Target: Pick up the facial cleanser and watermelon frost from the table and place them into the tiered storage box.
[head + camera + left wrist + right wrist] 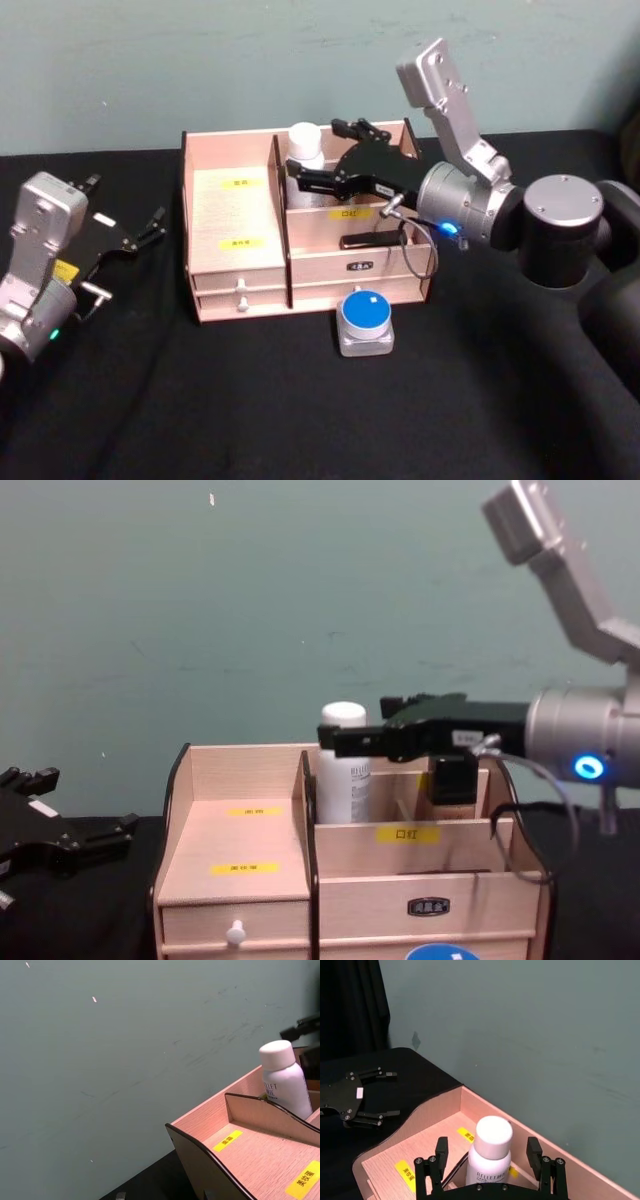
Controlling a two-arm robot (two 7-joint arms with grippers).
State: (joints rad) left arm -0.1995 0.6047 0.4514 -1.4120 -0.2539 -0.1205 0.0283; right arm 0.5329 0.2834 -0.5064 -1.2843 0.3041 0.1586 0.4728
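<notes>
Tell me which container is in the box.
The white cleanser, upright in the box's back compartment, right gripper open around it; the blue-lidded jar sits on the table.

I read: tall white cylindrical bottle [306, 145] in rear compartment of light wooden stepped box [235, 215] | squat blue-lidded clear jar [365, 318] on desk [300, 410] just before box | right gripper [487, 1147] astride bottle

The right arm reaches in from the right of the light wooden stepped storage box [230, 255], wrist level, and its black right gripper [313, 148] hangs over the box's back compartment with fingers spread apart. The left arm lies low, well left of the box, the black left gripper [125, 200] splayed wide.
</notes>
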